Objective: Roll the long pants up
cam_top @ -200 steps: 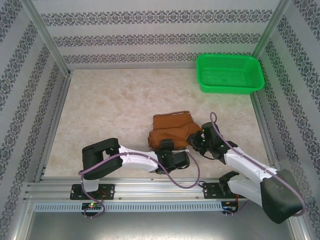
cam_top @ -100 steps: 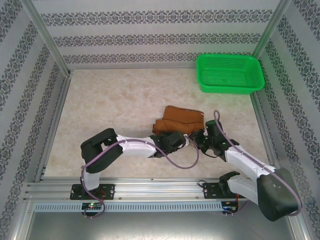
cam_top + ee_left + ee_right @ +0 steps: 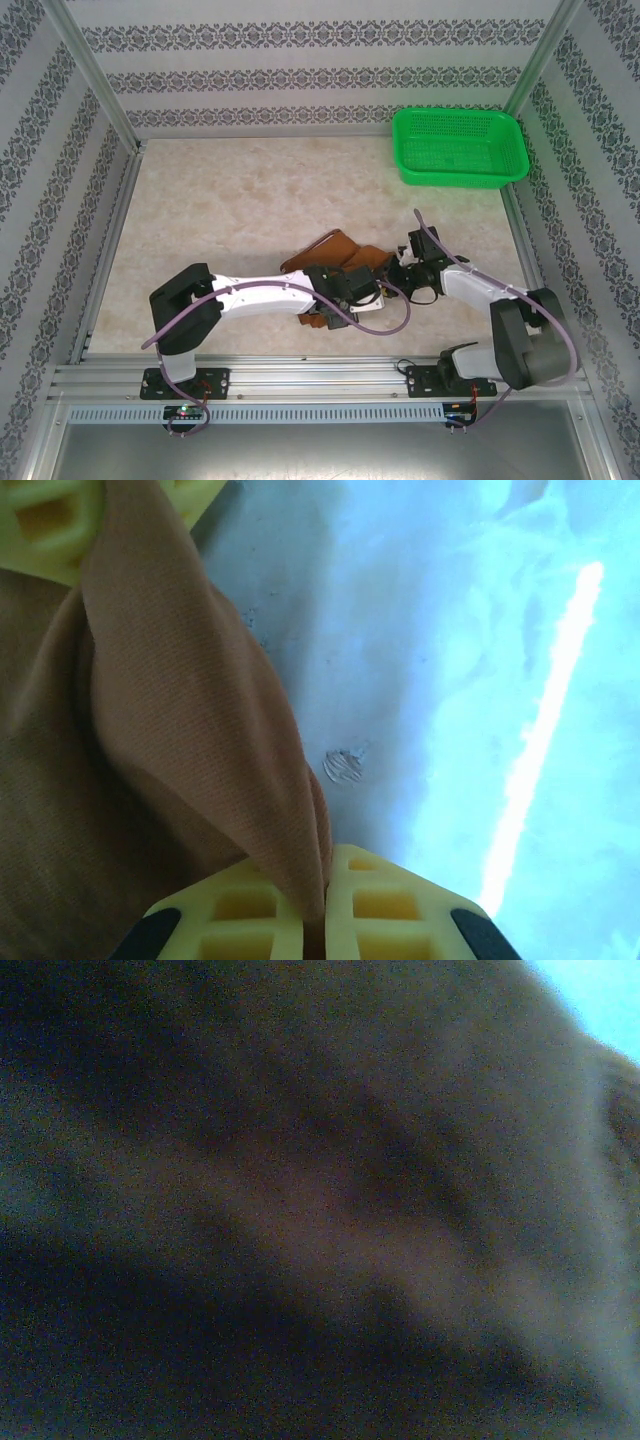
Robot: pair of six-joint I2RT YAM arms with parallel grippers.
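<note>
The long pants (image 3: 335,256) lie as a crumpled rust-brown bundle near the table's front middle, with one flap sticking up toward the left. My left gripper (image 3: 355,290) sits at the bundle's near side. In the left wrist view its yellow fingers (image 3: 390,900) are shut on a taut fold of the pants (image 3: 180,730). That fold runs up to two more yellow pads (image 3: 40,520) that pinch it at the far end. My right gripper (image 3: 398,270) presses into the bundle's right end. Dark, blurred brown cloth (image 3: 320,1200) covers the right wrist view.
A green mesh basket (image 3: 460,150) stands at the back right corner. Patterned walls enclose the pale table (image 3: 220,210) on three sides. The metal rail (image 3: 300,378) with both arm bases runs along the front edge.
My left gripper has closed on a fold of the pants. Both grippers have shifted the bundle, and a flap now stands up at its left. The right elbow has swung back.
</note>
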